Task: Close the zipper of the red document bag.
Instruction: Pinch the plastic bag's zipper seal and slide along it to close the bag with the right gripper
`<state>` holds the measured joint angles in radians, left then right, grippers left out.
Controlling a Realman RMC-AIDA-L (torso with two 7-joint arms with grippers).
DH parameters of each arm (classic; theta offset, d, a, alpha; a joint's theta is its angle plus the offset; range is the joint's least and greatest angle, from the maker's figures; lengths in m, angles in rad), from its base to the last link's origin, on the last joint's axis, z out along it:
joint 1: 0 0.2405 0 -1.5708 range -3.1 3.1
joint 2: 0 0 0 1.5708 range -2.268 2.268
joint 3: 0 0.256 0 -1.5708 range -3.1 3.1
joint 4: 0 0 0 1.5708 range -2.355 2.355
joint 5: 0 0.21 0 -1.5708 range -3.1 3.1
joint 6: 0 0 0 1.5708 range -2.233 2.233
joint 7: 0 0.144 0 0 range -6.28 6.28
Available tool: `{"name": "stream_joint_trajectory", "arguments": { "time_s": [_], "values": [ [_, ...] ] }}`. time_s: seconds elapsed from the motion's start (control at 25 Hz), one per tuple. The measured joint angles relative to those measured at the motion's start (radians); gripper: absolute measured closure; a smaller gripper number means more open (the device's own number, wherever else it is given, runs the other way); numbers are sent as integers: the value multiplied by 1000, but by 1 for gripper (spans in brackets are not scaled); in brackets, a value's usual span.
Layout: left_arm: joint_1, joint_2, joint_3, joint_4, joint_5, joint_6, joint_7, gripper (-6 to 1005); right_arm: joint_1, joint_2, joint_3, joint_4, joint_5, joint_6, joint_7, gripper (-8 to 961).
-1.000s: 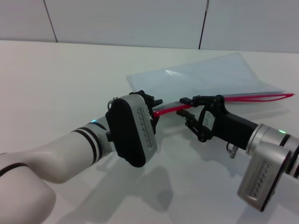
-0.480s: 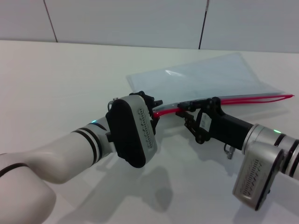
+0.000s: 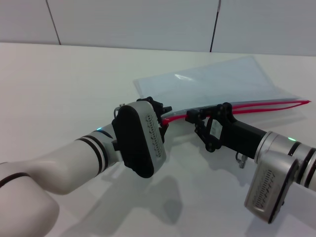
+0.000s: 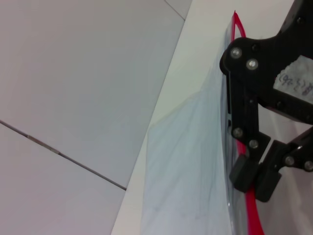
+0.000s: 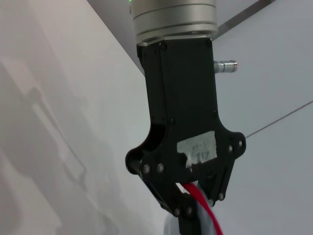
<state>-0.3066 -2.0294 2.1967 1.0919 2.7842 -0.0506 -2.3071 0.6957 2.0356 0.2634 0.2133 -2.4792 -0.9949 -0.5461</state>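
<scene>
Two grippers are on the same red edge here. In the head view, the translucent document bag (image 3: 217,81) lies flat on the white table (image 3: 59,84), toward the far right, with the zipper (image 3: 256,106) running along its near long edge from the right corner down to the middle. The left gripper (image 3: 162,114) sits at the zipper's left end, mostly hidden behind its own wrist housing; it looks clamped onto the strip's end, though the fingertips are hard to see from here. The right gripper (image 3: 193,117) reaches in from the right and meets the zipper just beside the left one, fingers pinched on the strip.

Left wrist view: this mostly shows the right gripper (image 4: 254,178) farther off, its two black fingertips (image 4: 243,171) pressed together with the red zipper (image 4: 253,210) passing between them. The translucent bag (image 4: 186,166) spreads away toward the wall.

Right wrist view: the left gripper (image 5: 188,210) shows from close up, its black body pointing at the bag edge, with the red zipper (image 5: 201,201) coming out between its closed fingers.
</scene>
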Motion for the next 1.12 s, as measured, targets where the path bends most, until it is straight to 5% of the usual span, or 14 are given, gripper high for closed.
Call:
{"name": "stream_joint_trajectory", "arguments": {
  "time_s": [0.4, 0.76, 1.12],
  "values": [
    [2, 0, 0, -2, 0, 0, 0, 962, -16, -2, 45, -25, 5, 1, 0, 892],
    [4, 0, 0, -3, 0, 0, 0, 964, -48, -3, 225, -134, 12, 3, 0, 895],
    [4, 0, 0, -4, -1, 0, 0, 967, -52, -4, 293, -213, 195, 66, -31, 896]
  ]
}}
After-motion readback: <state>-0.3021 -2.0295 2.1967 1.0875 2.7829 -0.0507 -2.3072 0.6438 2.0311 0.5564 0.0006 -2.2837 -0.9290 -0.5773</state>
